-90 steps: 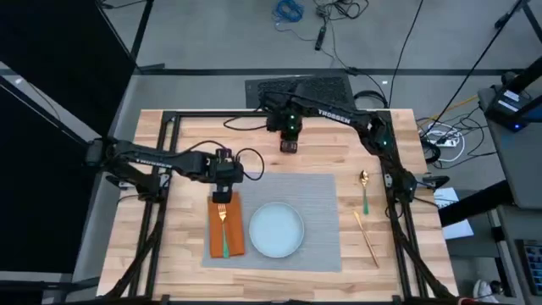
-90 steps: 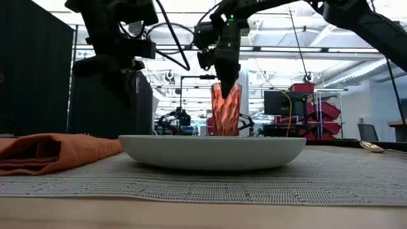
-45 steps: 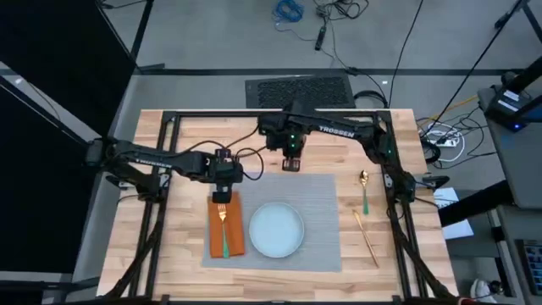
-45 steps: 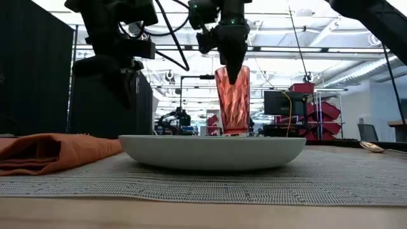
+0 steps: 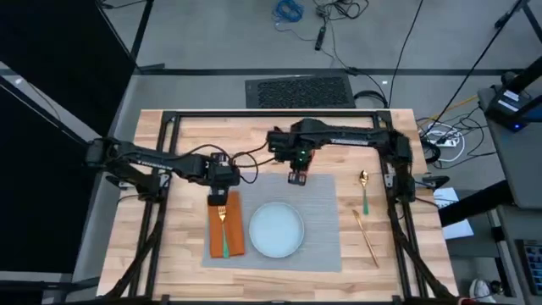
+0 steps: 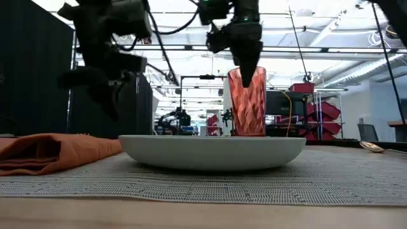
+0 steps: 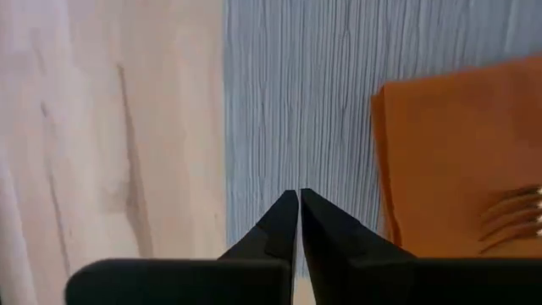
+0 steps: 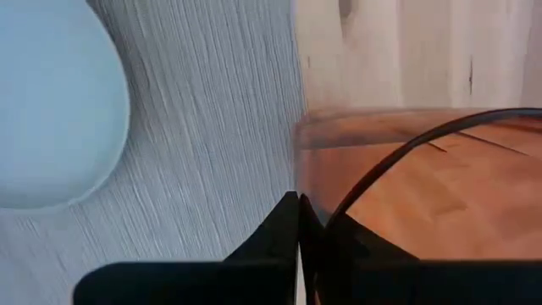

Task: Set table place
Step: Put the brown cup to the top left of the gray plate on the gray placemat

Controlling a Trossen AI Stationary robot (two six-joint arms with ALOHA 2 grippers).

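The grey placemat (image 5: 318, 216) lies on the wood table (image 5: 169, 246). On it rest the pale-blue plate (image 5: 276, 229) and the orange napkin (image 5: 235, 230), with a green-handled fork (image 5: 223, 227) on the napkin. My right gripper (image 5: 296, 174) is shut on the orange tumbler (image 6: 248, 102), upright at the placemat's far edge. The plate (image 6: 213, 151) hides the tumbler's base. My left gripper (image 7: 298, 196) hovers shut over the placemat's far left corner, beside the napkin (image 7: 457, 152). My right gripper holds the tumbler by its rim (image 8: 298, 161), one finger inside the cup and one outside. The fingers come from above, pointing down. The tumbler hangs upright below them; whether its base rests on the placemat cannot be told.
A spoon (image 5: 364, 191) and a gold knife (image 5: 367, 237) lie on the bare wood to the right of the placemat. Black frame bars run along the table's far, left and right edges.
My right gripper has carried the tumbler from the far part of the table toward the near edge, to the placemat's far edge. The tumbler is still upright. My left gripper has shifted a little toward the table's left.
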